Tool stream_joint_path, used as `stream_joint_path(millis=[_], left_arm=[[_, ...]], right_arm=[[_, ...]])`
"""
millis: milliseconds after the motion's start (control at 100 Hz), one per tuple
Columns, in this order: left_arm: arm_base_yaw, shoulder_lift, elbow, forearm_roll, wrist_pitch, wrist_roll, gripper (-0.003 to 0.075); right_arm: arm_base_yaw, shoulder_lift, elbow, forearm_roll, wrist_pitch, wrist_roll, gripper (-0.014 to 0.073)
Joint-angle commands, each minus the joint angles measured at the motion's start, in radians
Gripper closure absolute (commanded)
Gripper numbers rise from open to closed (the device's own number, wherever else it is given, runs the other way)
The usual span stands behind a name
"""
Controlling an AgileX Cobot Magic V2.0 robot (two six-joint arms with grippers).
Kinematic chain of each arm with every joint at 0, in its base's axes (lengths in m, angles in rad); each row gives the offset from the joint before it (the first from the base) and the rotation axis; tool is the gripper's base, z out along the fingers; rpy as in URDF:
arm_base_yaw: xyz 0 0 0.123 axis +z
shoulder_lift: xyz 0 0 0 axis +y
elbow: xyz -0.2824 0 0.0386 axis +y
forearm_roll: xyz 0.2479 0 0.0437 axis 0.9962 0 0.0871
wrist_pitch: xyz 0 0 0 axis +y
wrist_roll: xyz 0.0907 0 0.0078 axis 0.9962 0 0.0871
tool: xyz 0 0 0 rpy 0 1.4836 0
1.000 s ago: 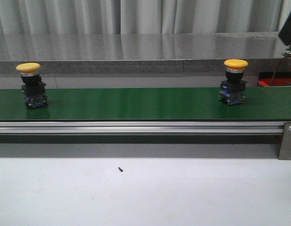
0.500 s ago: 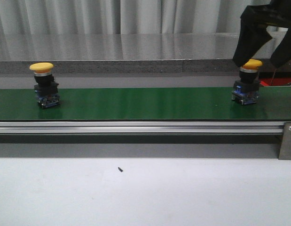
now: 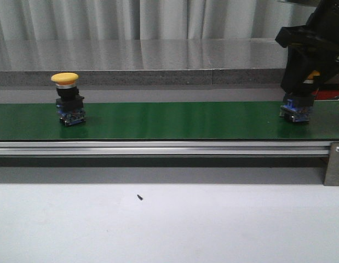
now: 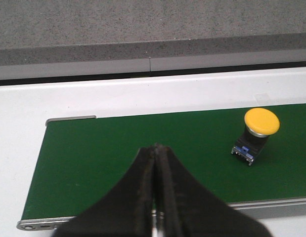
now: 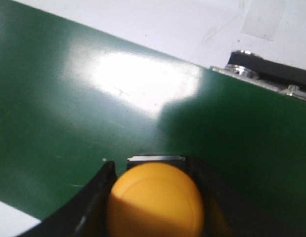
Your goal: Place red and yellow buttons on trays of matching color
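Yellow-capped button [image 3: 69,99], black body, blue base

Layout relative to the conveyor belt [image 3: 169,120]. The belt runs left to right across the table [image 3: 169,224], which extends before it. One button [image 3: 69,107] stands upright on the belt toward its left end; a second button [image 3: 298,107] stands upright on the belt near its right end. The right gripper [image 3: 300,71] sits directly over the second button, its fingers [image 5: 96,192] on either side of the cap. A ledge [image 3: 136,76] lies behind the belt. The left gripper [image 4: 156,197] hangs over the belt's left end, well apart from the first button.
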Motion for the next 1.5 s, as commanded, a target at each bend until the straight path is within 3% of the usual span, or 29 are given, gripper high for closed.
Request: stream_joint_path(millis=[0, 290, 550, 780, 1150, 1490], left_arm=[[-0.004, -0.013, -0.030, -0.025, -0.062, 0.001, 0.0740], [-0.004, -0.013, -0.030, -0.025, -0.062, 0.001, 0.0740], [-0.004, -0.013, -0.030, -0.025, -0.068, 0.001, 0.0740], [-0.004, -0.013, -0.030, -0.025, -0.088, 0.001, 0.0740], [-0.004, -0.013, -0.030, -0.025, -0.090, 0.001, 0.0740], [-0.004, -0.013, -0.030, -0.029, -0.090, 0.001, 0.0740]], right_arm=[[-0.005, -0.088, -0.042, 0.016, 0.014, -0.006, 0.0358], [-0.134, -0.252, -0.006, 0.006, 0.185, 0.029, 0.0358], [-0.340, -0.404, 0.174, 0.006, 0.177, 0.029, 0.0358], [-0.485, -0.429, 0.308, -0.004, 0.124, 0.029, 0.0358], [-0.503, -0.429, 0.499, -0.004, -0.159, 0.029, 0.0358], [-0.503, -0.402, 0.579, -0.002, -0.266, 0.029, 0.0358]])
